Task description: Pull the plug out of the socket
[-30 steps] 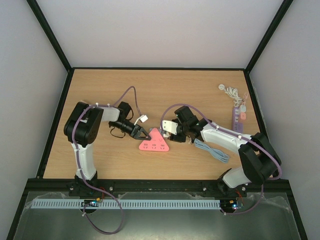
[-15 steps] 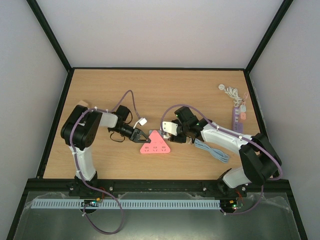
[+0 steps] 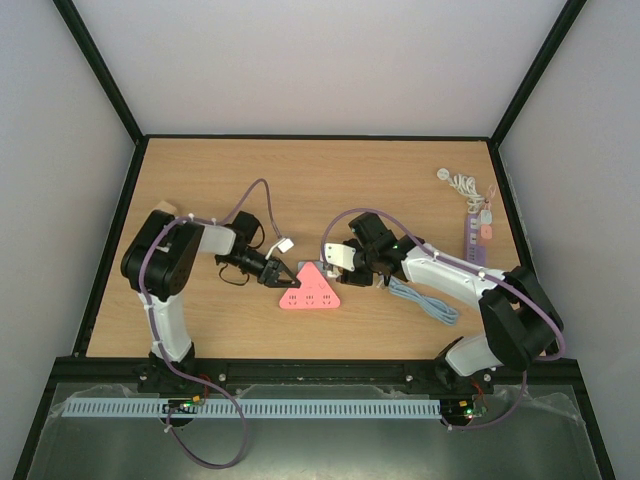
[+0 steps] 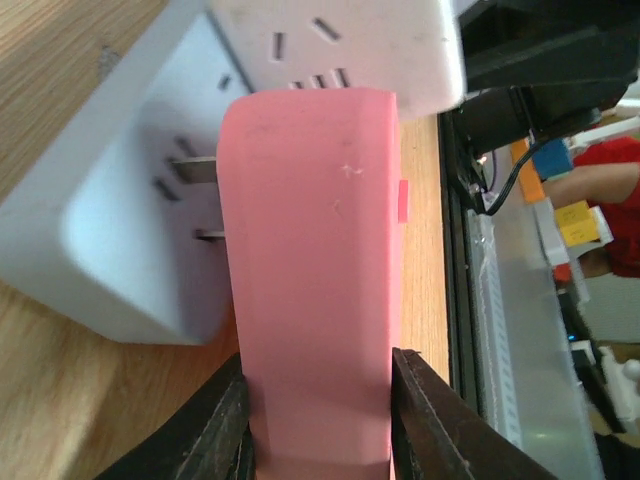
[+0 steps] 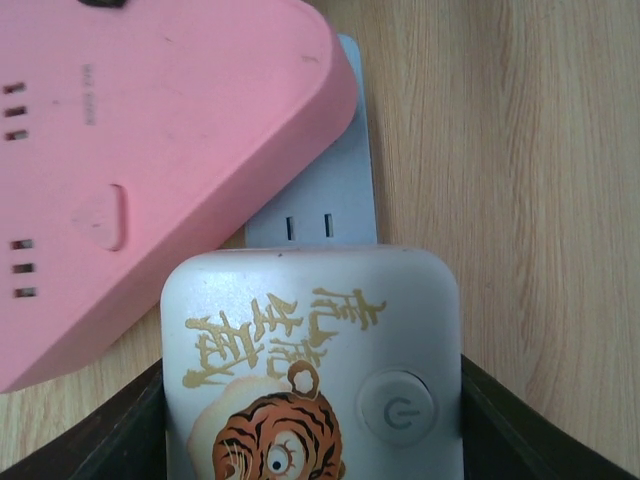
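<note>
Nearest on the tabletop (image 3: 200, 320), the pink triangular plug (image 3: 308, 291) lies flat, its left edge clenched in the left pincer (image 3: 286, 274). Just beyond its top corner sits the white socket cube (image 3: 333, 255), grasped by the right pincer (image 3: 346, 263). 2 prongs (image 4: 197, 171) bridge plug and socket, bare metal showing. A pale blue cable (image 3: 425, 302) lies to the right. Farther back right are a purple power strip (image 3: 473, 232) and a coiled white cord (image 3: 462, 183).

The plug (image 3: 308, 290) is a flat salmon pink. The socket block (image 5: 310, 340) is pale grey-white, printed with an orange-and-black tiger and gold characters. The worktop (image 3: 330, 180) shows light brown wood grain. A cable (image 3: 425, 303) towards its right edge is pale blue.
</note>
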`<control>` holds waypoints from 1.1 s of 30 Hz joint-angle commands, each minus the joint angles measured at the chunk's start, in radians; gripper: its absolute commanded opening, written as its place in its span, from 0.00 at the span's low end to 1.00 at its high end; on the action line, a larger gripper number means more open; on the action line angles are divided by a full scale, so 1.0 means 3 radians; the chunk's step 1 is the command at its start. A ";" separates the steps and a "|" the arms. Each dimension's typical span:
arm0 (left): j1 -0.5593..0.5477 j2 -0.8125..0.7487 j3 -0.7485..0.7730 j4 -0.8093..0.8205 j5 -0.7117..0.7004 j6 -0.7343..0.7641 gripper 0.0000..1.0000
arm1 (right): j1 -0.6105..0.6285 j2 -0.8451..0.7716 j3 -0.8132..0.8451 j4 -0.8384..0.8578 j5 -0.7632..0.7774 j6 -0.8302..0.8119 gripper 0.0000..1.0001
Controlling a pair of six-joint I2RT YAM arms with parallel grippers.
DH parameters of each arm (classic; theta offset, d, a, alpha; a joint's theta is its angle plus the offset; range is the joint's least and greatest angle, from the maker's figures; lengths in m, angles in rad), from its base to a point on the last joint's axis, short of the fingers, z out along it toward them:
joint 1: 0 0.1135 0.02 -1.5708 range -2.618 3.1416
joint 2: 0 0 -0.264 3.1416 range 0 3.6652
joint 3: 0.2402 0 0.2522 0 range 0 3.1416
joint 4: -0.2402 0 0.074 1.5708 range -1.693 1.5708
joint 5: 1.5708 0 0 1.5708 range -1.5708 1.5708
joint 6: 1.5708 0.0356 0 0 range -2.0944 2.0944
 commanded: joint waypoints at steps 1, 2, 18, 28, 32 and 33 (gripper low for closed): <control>-0.0147 -0.0304 -0.0161 0.0273 0.0028 0.0246 0.09 | 0.0033 0.0162 -0.0021 -0.0219 -0.0021 0.0117 0.16; -0.0155 -0.0349 -0.0190 0.0346 -0.0002 0.0205 0.08 | 0.0032 0.0173 -0.0017 -0.0223 -0.0012 0.0115 0.16; -0.0052 -0.0780 -0.0211 0.0345 -0.0181 -0.0081 0.03 | 0.0030 0.0202 -0.0002 -0.0224 0.0062 0.0135 0.14; 0.0627 -0.1054 -0.0077 -0.0553 -0.0256 0.0472 0.03 | 0.0028 0.0187 -0.0016 -0.0206 0.0026 0.0177 0.15; 0.1061 -0.1137 0.0104 -0.0875 -0.0198 0.0627 0.03 | 0.0025 0.0186 -0.0014 -0.0187 0.0017 0.0189 0.15; 0.1158 -0.1147 0.0159 -0.0874 -0.0190 0.0598 0.03 | 0.0026 0.0189 -0.0015 -0.0188 0.0012 0.0191 0.15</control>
